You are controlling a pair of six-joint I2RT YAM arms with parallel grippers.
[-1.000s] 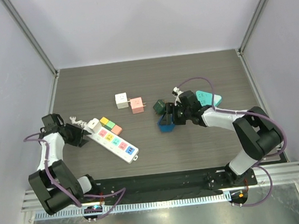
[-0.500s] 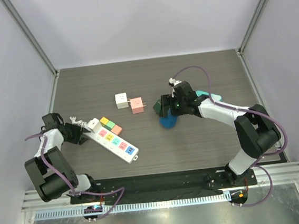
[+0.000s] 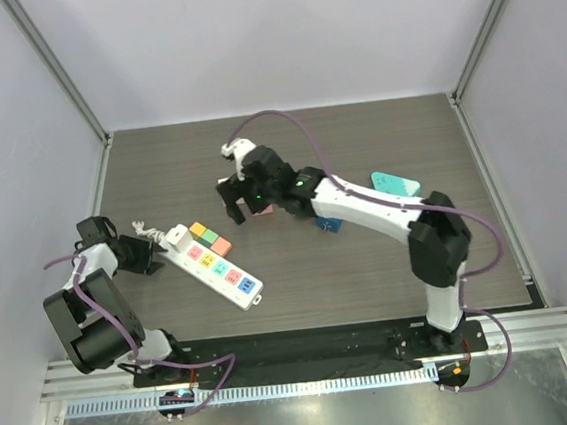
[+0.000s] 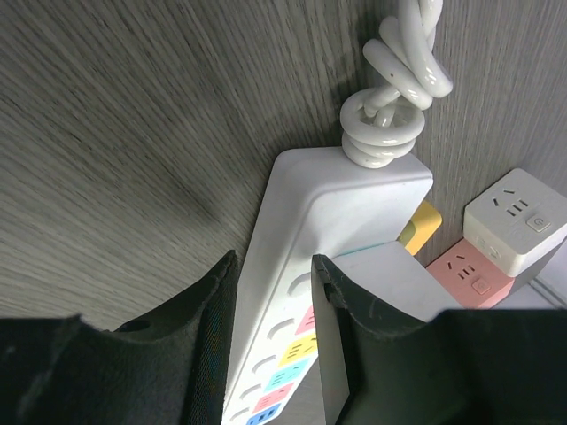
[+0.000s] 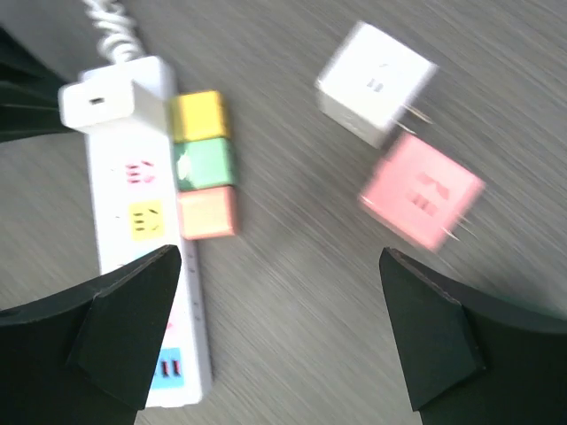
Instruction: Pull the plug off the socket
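A white power strip (image 3: 218,267) lies at the left, with yellow (image 3: 198,229), green (image 3: 210,237) and orange (image 3: 221,246) cube plugs along its far side and a white plug (image 3: 177,236) near its cord end. My left gripper (image 3: 152,255) is part open at the strip's cord end; in the left wrist view the strip (image 4: 354,204) runs between the fingers of the gripper (image 4: 275,292). My right gripper (image 3: 246,204) is open and empty, hovering right of the strip. Its wrist view shows the strip (image 5: 133,221), the three plugs (image 5: 204,164) and the right gripper (image 5: 283,336).
A loose white cube (image 5: 376,84) and a pink cube (image 5: 421,190) lie on the table under the right wrist. A blue plug (image 3: 331,224) and a teal block (image 3: 397,183) lie to the right. The coiled white cord (image 4: 390,115) leaves the strip's end.
My right arm has swung left from the blue plug to above the loose cubes, leaving the blue plug on the table. The left gripper and the strip have not moved.
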